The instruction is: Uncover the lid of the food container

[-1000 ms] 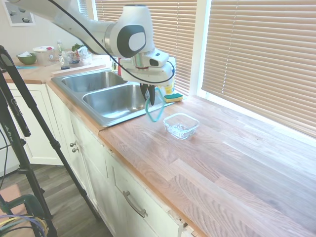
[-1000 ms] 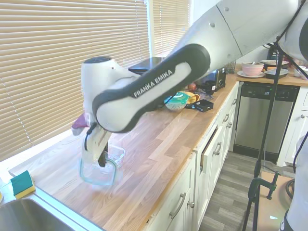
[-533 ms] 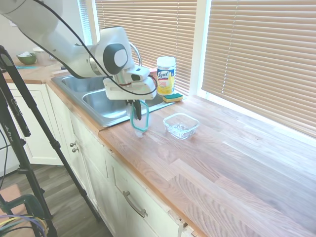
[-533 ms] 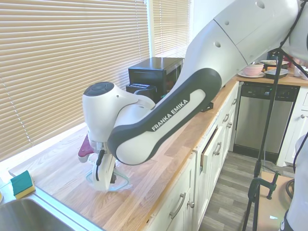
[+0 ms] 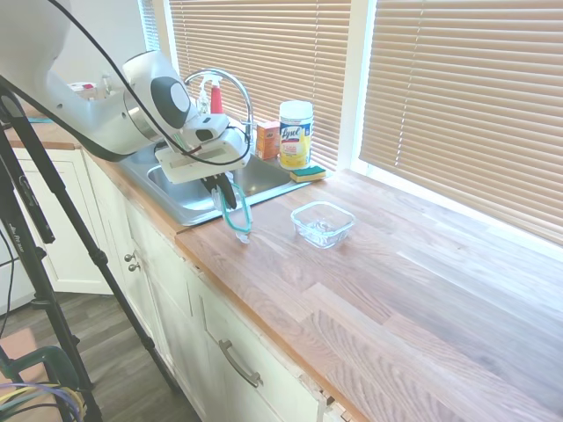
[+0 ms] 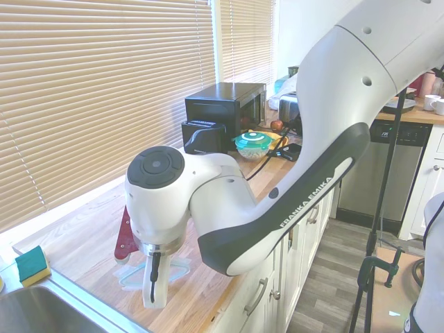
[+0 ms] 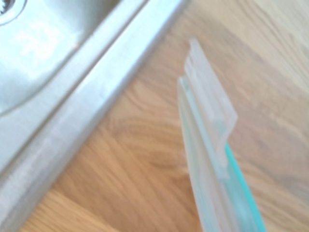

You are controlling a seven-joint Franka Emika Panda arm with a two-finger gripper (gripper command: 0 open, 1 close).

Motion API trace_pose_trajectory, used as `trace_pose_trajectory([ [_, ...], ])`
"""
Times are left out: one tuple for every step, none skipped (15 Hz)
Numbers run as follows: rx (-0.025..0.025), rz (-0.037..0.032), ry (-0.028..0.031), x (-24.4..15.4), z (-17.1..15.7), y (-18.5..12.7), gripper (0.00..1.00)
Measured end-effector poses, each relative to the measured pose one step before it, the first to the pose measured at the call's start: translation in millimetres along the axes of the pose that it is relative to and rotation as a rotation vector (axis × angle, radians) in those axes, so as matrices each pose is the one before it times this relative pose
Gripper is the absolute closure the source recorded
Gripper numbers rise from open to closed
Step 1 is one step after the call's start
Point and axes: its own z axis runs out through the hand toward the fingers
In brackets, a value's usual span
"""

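Wooden countertop [image 5: 396, 299] runs beneath windows covered by tan slatted blinds [image 5: 466, 97], with a stainless double sink [image 5: 176, 180] set into it at one end. Behind the sink a curved faucet [image 5: 230, 86], a small orange box [image 5: 268, 139], a yellow Lysol wipes tub [image 5: 296, 134] and a yellow-green sponge [image 5: 307, 173] are seen along the window ledge. The food container [image 5: 323, 223], a shallow clear glass dish, is left uncovered on the wood, well apart from the sink rim. The lid [image 5: 231, 209], with its clear centre and teal rim, is held on edge by the gripper [image 5: 226, 195], whose jaws are closed narrowly on its upper edge; the lid is tilted nearly upright with its lowest corner touching or almost touching the countertop just beside the sink's rim, between the sink and the dish. In the second exterior view the lid [image 6: 154, 270] is seen low over the wood beneath the gripper [image 6: 154, 277], with the sponge [image 6: 32, 265] near the sink corner. In the wrist view the lid [image 7: 212, 164] is shown edge-on and blurred, over wood grain, with the steel sink rim [image 7: 82, 111] close alongside. Further along the counter a black appliance [image 6: 223, 107] and a teal-lidded bowl [image 6: 253, 144] are visible.
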Motion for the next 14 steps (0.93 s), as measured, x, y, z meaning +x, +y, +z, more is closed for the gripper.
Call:
trace_pose_trajectory([
  [-0.00232, 0.01034, -0.00108, 0.91, 1.1, 1.78, 0.0],
  [-0.00528, 0.01378, 0.00061, 1.67, 2.06, 2.68, 0.0],
  [-0.00761, 0.01264, 0.00241, 1.61, 3.04, 2.9, 0.0],
  [-0.00455, 0.01029, 0.00545, 2.2, 2.94, 2.98, 0.0],
  [0.00102, 0.00893, 0.00642, 1.23, 2.91, 1.21, 0.0],
  [0.00684, 0.0088, 0.00359, 0.87, 2.02, -0.07, 0.0],
  [0.00821, 0.00892, 0.00433, 1.06, 1.74, -0.88, 0.0],
  [0.00877, 0.00808, 0.00551, 1.41, 0.44, -2.22, 0.0],
  [0.00792, 0.00388, 0.01515, 2.76, -0.78, -2.9, 0.0],
  [0.00064, 0.00703, 0.01486, 3.2, 0.19, -2.53, 0.0],
  [-0.00059, 0.00733, 0.00956, 3.01, 1.07, -1.67, 0.0],
  [0.00119, 0.008, 0.00134, 2.33, 2.15, -2.37, 0.0],
  [0.00288, 0.0027, -0.00179, 0.13, 1.71, -2.32, 0.0],
  [0.00582, 0.00222, -0.00642, -2.27, 1.06, -2.86, 0.0],
])
